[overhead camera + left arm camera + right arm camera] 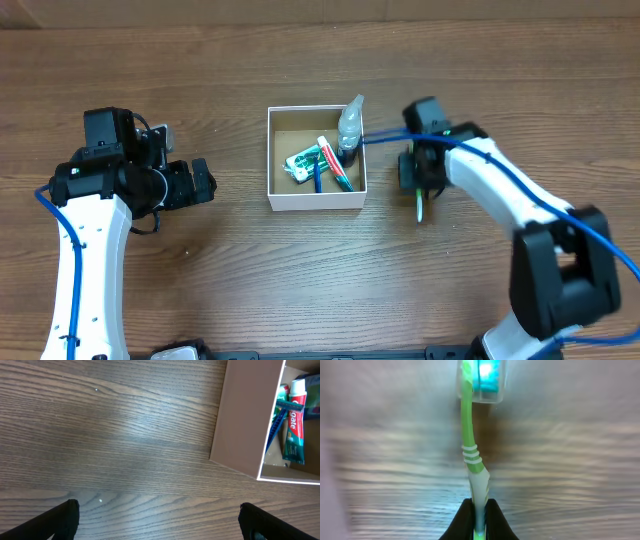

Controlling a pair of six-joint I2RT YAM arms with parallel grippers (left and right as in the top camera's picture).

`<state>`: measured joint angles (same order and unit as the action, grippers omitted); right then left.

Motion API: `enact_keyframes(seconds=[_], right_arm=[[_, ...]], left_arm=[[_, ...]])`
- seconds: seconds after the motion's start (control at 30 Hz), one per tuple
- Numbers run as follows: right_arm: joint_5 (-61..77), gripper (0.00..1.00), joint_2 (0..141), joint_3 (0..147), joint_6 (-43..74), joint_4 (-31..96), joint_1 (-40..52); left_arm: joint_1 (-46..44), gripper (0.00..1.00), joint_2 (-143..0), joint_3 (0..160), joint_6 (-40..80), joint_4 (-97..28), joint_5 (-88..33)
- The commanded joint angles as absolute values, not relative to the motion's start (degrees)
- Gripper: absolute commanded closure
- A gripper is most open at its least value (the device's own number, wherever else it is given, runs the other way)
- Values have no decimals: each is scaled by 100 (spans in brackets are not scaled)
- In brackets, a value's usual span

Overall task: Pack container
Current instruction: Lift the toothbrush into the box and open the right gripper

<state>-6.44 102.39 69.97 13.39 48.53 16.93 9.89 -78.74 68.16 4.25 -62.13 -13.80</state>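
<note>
**Step in hand.** We judge this to be the transfer of one more item into the container (316,201). The right gripper (418,178) is clamped on the handle end of a green and white toothbrush (470,455), whose head sits under a clear cap. In the overhead view this gripper hangs just right of the container's right wall. We cannot tell whether the toothbrush is clear of the table (200,285). The left gripper (205,182) stands left of the container with its fingers spread wide and nothing between them.

**Next move.** We expect to carry the toothbrush left, over the right wall. The path must clear the spray bottle (349,124), which leans at the far right corner. We then turn the handle to match the free floor, lower it, and release.

**The container.** It sits at the centre of the table. It is square and shallow, open-topped, white outside and brown inside. It holds a toothpaste tube (334,164), a blue-handled item, a small green packet and the spray bottle.
</note>
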Motion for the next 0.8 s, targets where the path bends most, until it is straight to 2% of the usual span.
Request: enact_keyframes(seconds=[0.0, 0.17, 0.37, 0.5, 0.77], right_arm=[[-937, 96, 9109, 7946, 928, 4880, 1831], [-519, 96, 8536, 8261, -403, 4875, 2451], [-156, 96, 8635, 8189, -1699, 4923, 3529], [-154, 93, 8980, 8147, -1955, 4740, 3999], [-113, 91, 9863, 8147, -1824, 4259, 4056]], left_arm=[[1020, 0, -7771, 6799, 318, -6204, -1485], [1020, 0, -7771, 6799, 318, -6198, -1485], [1020, 0, -7771, 6799, 318, -6184, -1487], [1020, 0, -7771, 6799, 318, -6187, -1487], [1020, 0, -7771, 6799, 318, -6187, -1487]])
